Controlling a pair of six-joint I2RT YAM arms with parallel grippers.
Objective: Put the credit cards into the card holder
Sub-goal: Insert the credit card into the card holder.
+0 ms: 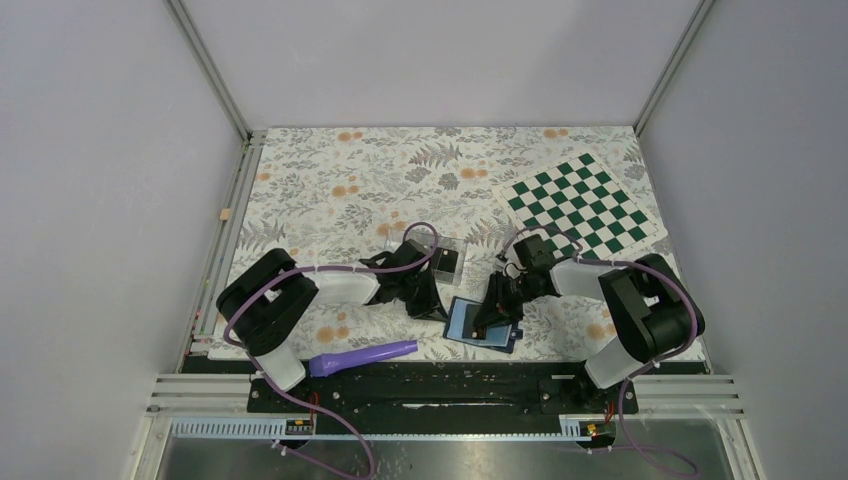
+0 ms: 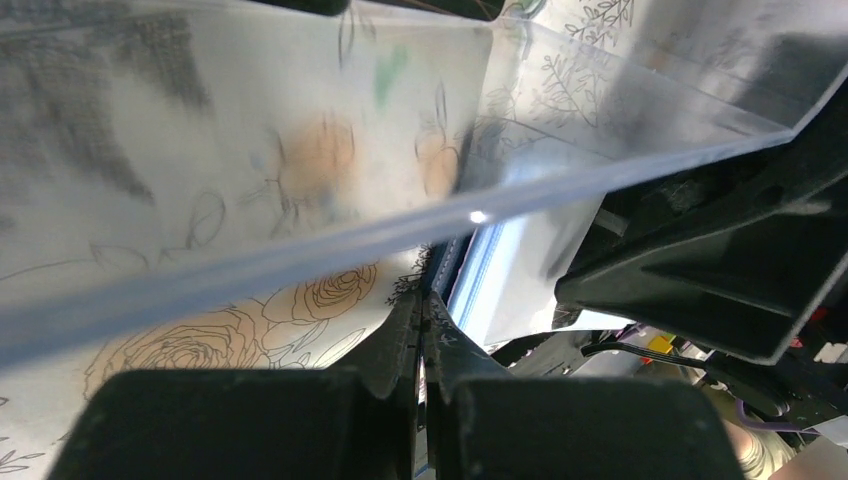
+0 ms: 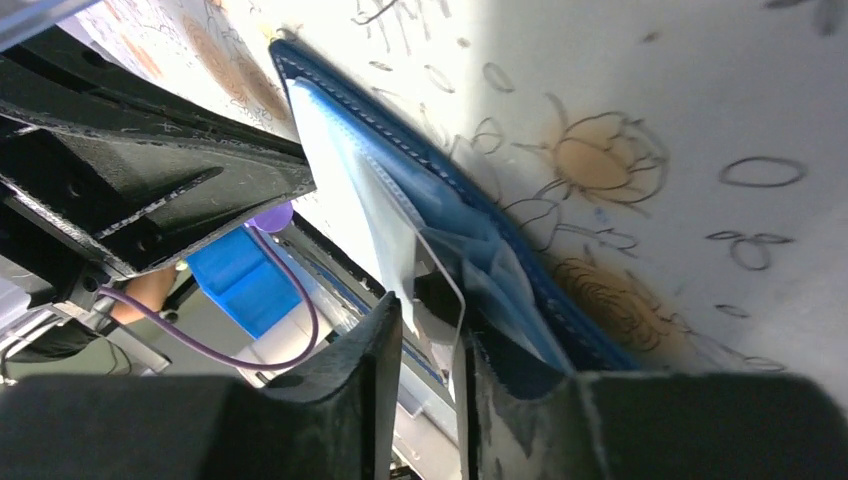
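**A:** Starting far left, a purple plastic cylinder (image 1: pixel 365 355) lay on the floral-patterned table (image 1: pixel 300 180), well apart from the work. I'd say it had no part in the job.

**B:** Next came the left hand (image 2: pixel 421 335), its fingers pressed flat together with nothing visible between them. It sat low, close against the clear plastic box (image 2: pixel 330 255), with its tip just beside the wallet's near edge.

**A:** Why there?

**B:** My guess was bracing, to stop the wallet sliding while the other side fed it. One small near-black card (image 1: pixel 447 263) looked to lie waiting in that box.

**A:** And the holder itself?

**B:** The navy blue fold-over wallet (image 1: pixel 468 320) lay opened flat on the table between the two hands, lighter blue lining facing up so the pockets could be reached.

**A:** Then the right hand (image 3: pixel 431 325)?

**B:** It was down over the wallet with its fingers parted a little. A thin dark card edge (image 3: pixel 436 295) stood in the gap, seemingly tucked into a pocket. I couldn't tell whether the fingers were gripping it.

**A:** Far right?

**B:** A green-and-white checkered board (image 1: pixel 580 200) lay flat on the table.

**A:** Any brands or lettering?

**B:** Nothing was readable on the cards, the wallet or the box.
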